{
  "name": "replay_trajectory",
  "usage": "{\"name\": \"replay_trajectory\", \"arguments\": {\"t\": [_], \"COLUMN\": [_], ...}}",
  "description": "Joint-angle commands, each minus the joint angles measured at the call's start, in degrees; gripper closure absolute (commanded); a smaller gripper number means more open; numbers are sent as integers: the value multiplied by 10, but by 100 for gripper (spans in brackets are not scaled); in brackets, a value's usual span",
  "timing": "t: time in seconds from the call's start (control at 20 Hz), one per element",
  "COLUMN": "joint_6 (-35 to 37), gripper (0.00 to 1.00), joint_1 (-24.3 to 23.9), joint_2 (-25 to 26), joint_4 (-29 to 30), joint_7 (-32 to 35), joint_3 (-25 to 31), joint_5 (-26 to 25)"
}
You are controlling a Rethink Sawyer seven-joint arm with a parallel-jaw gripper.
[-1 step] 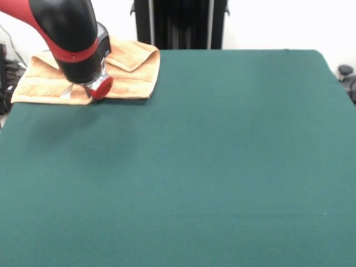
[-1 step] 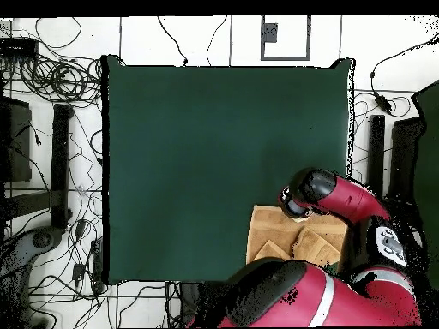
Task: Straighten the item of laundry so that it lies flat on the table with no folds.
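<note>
front view: your towel [image 1: 130, 69] sits at the table's [image 1: 222, 167] eleven o'clock corner, one flap folded over. your arm [image 1: 69, 33] is over its left part; you cannot tell how the gripper [image 1: 100, 87] is set.

A white wall [image 1: 278, 22] ran along the top of the front view. In the overhead view, black cables [image 2: 60, 81] sprawled over pale tiled floor [image 2: 146, 38] at left.
</note>
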Motion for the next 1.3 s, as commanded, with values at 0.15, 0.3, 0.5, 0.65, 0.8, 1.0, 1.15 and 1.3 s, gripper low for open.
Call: {"name": "replay_trajectory", "arguments": {"t": [0.15, 0.3, 0.5, 0.65, 0.8, 1.0, 1.15, 1.3], "joint_6": [-36, -21, -3, 3, 9, 14, 15, 10], "gripper": [100, 100, 100, 100, 100, 100, 100, 100], "joint_1": [43, 51, 69, 84, 101, 113, 121, 131], "joint_2": [82, 84, 86, 87, 90, 89, 87, 85], "joint_4": [-87, -92, -94, -91, -92, -87, -82, -75], "joint_7": [144, 162, 205, 236, 266, 293, 311, 331], "joint_3": [75, 73, 63, 53, 39, 32, 28, 24], "joint_5": [75, 88, 119, 144, 166, 190, 205, 217]}}
